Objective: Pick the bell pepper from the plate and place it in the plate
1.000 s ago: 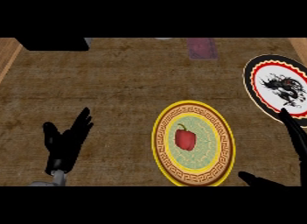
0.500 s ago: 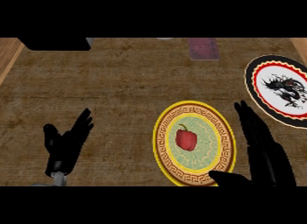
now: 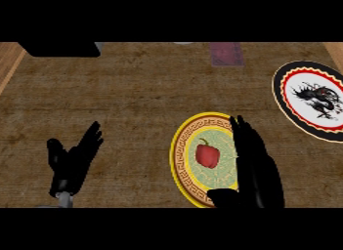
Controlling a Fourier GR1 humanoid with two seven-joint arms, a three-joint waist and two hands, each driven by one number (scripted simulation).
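Item: my right hand [image 3: 255,161], fingers straight, is hovering beside the red bell pepper [image 3: 207,155] on the yellow-rimmed plate [image 3: 182,163]. Risk: fingertips nudging it, rolling it aside.

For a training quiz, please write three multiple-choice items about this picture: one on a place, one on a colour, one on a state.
1. Where is the bell pepper?
A. on the yellow-rimmed plate
B. on the black-rimmed plate
C. on the bare counter

2. What colour is the bell pepper?
A. green
B. yellow
C. red

3. How is the right robot hand?
A. closed round the pepper
B. open, over the plate's right side
C. out of view

Answers:
1 A, it lies at that plate's middle.
2 C, its skin is red.
3 B, its fingers are straight beside the pepper.
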